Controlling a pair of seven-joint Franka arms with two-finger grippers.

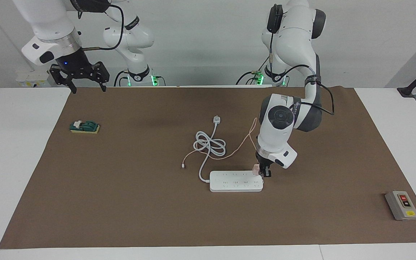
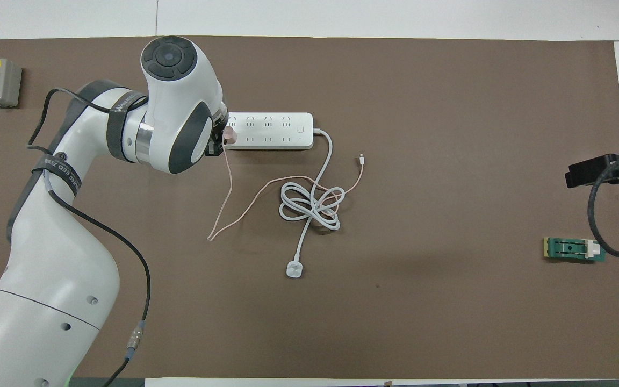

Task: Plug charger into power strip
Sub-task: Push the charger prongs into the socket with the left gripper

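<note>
Left gripper (image 1: 264, 172), clamped on the charger (image 1: 255, 168) over the power strip (image 1: 235, 181) mid-desk, should square the prongs above an end socket before pressing down.

My table (image 1: 20, 151) is white, and a brown mat (image 1: 139, 202) covers most of its top. On the mat, right under my left gripper (image 1: 264, 174), lies the white power strip (image 1: 235, 181). Its thick white cord (image 1: 209, 144) runs from the strip's end away from that gripper, coils into loops, and ends in a round white plug (image 1: 216, 120). A thin pink cable (image 1: 229, 153) trails across those loops. A grey button box (image 1: 401, 205) sits well apart near the mat's corner at my left arm's end. A green block (image 1: 84, 127) lies below my raised right gripper (image 1: 79, 85).
</note>
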